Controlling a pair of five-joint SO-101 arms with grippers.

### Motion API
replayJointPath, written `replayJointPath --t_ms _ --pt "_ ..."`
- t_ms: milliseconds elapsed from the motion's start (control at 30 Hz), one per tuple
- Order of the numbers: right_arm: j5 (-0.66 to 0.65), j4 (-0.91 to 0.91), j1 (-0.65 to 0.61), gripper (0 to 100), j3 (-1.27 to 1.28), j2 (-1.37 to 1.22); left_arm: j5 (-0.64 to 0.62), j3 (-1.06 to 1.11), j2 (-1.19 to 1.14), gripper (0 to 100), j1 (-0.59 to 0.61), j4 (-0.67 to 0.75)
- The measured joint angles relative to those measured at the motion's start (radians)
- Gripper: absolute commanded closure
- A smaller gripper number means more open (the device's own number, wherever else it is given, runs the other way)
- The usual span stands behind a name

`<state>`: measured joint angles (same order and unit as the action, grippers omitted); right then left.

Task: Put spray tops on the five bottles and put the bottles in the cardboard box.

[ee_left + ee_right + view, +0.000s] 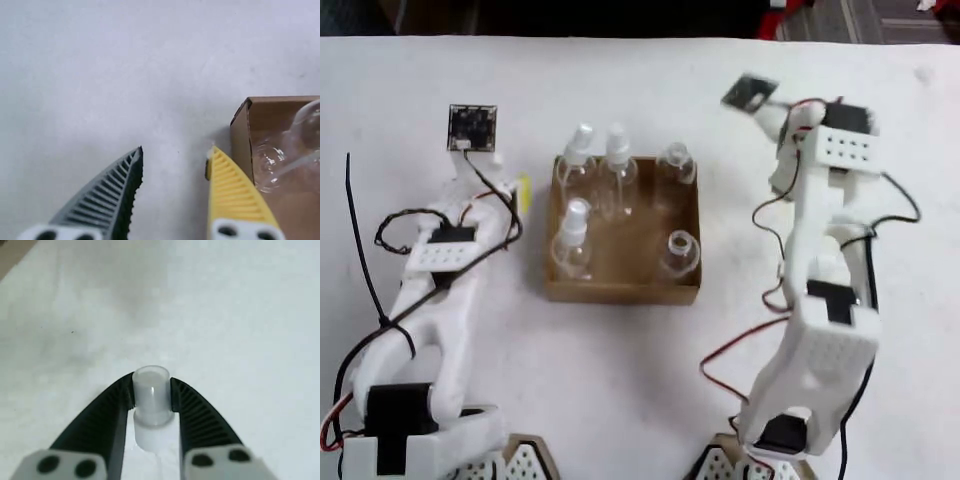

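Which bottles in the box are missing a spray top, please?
The far bottle and near bottle on the right arm's side: open necks, while the other three carry white tops.

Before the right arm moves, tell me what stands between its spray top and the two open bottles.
Nothing visible does. The right gripper holds the spray top over bare table. The two open bottles stand in the cardboard box on the side nearest that arm; the capped bottles stand beyond them.
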<state>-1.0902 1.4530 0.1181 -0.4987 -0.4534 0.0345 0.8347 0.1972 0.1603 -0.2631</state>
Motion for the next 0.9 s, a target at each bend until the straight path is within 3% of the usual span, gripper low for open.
replayJointPath --t_ms 467,667,900 --pt "0.446 0.094 -0.035 98.2 0.017 0.482 0.0 0.0 0.0 80 0.0 0.0" --pt "0.66 0.043 -0.143 98.2 0.161 0.568 0.0 0.0 0.0 80 0.0 0.0" --pt "0.701 -0.14 -0.287 98.2 0.39 0.726 0.0 0.0 0.0 80 0.0 0.0"
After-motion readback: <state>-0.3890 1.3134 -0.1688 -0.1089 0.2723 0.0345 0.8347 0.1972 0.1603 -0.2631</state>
